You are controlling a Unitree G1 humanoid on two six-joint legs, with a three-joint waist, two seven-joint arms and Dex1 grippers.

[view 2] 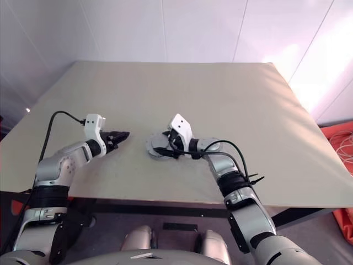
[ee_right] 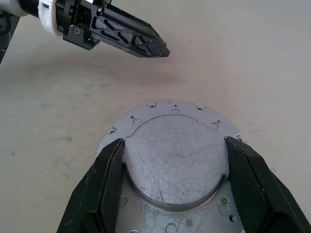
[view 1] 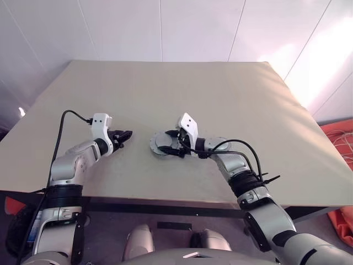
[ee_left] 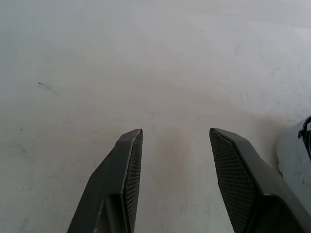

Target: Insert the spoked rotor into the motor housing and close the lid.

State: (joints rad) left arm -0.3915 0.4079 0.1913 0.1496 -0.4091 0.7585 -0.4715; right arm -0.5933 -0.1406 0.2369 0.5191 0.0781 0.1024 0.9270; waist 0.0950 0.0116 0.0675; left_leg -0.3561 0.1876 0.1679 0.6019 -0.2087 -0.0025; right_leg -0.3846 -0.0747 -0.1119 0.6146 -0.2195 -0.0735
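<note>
The right gripper (ee_right: 174, 160) has its two black fingers (ee_right: 104, 182) spread wide to either side of a round grey metal disc, which I take to be the lid (ee_right: 175, 165), its plain scratched outer face showing; the pads sit right at the disc's raised edge, though I cannot tell for sure whether they are pressing it or just bracketing it. Under that raised part a wider flange with small holes shows, lying flat on the table (view 1: 165, 94), which suggests the lid is folded down over the motor housing (view 1: 161, 144). No copper windings and no black-rimmed wheel are in sight, so I judge the rotor is already inside and the lid is down or nearly so. Out to the robot's left, the left gripper (ee_left: 172, 145) hangs just above bare tabletop with its fingers parted about halfway and nothing between them, its tips pointing toward the housing but apart from it. What seems left, by my reckoning, is only to make sure the lid is seated all the way round and then let go and draw back
</note>
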